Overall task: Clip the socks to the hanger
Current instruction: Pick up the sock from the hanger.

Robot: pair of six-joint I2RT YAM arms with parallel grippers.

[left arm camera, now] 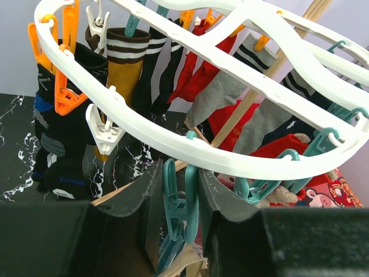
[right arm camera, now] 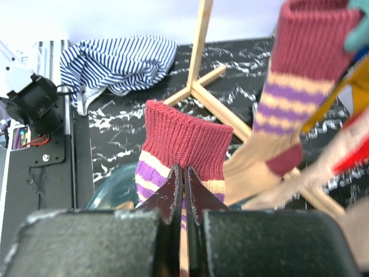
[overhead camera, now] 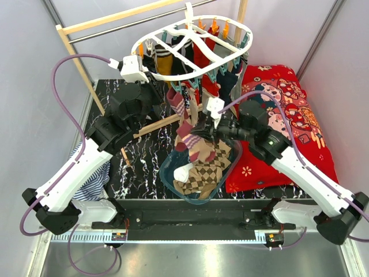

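Note:
The white oval hanger [overhead camera: 151, 38] hangs from the rack, with several socks clipped to it. In the left wrist view its rim [left arm camera: 138, 127] crosses close above my fingers. My left gripper [left arm camera: 183, 196] is shut on a teal clip [left arm camera: 189, 193] dangling from that rim; it also shows in the top view [overhead camera: 170, 92]. My right gripper [right arm camera: 184, 179] is shut on the cuff of a maroon and purple striped sock [right arm camera: 184, 141], held above the tub [overhead camera: 195, 137]. A matching striped sock [right arm camera: 300, 63] hangs from a teal clip beside it.
A clear bluish tub [overhead camera: 168, 176] holds argyle and beige socks [overhead camera: 202, 176]. A red cartoon cushion [overhead camera: 288, 121] lies at the right. A blue-white striped cloth [overhead camera: 95, 179] lies at the left. The wooden rack's post [overhead camera: 81, 57] and foot [right arm camera: 202, 86] stand behind.

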